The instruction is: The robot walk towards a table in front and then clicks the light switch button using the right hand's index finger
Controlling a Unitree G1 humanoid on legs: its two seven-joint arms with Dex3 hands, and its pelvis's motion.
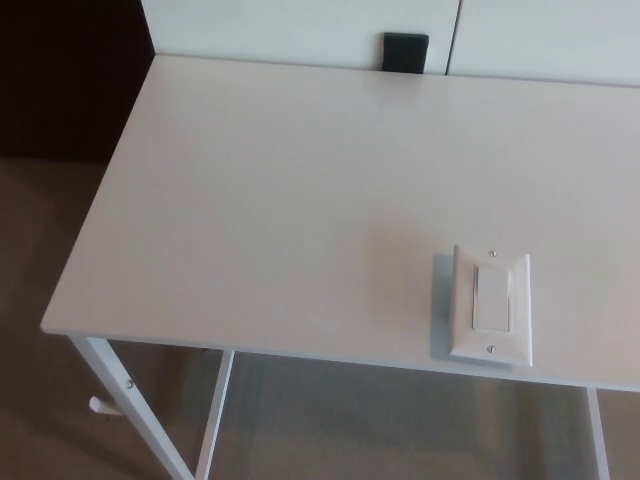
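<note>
Near the front right corner of the white desk (260,200) lies the light switch (491,304), a white wall plate set flat on the surface with its long side running away from the camera. Its rocker button (492,298) sits in the middle of the plate, with a small screw above and another below it. Close to the desk's front edge, the plate casts a faint shadow to its left. A small black block (405,51) stands at the far edge of the desk, against the white wall panel (300,25). White desk legs (130,400) show below the front edge, over tan carpet (40,400). Neither robot hand appears anywhere, so their fingers cannot be judged.
</note>
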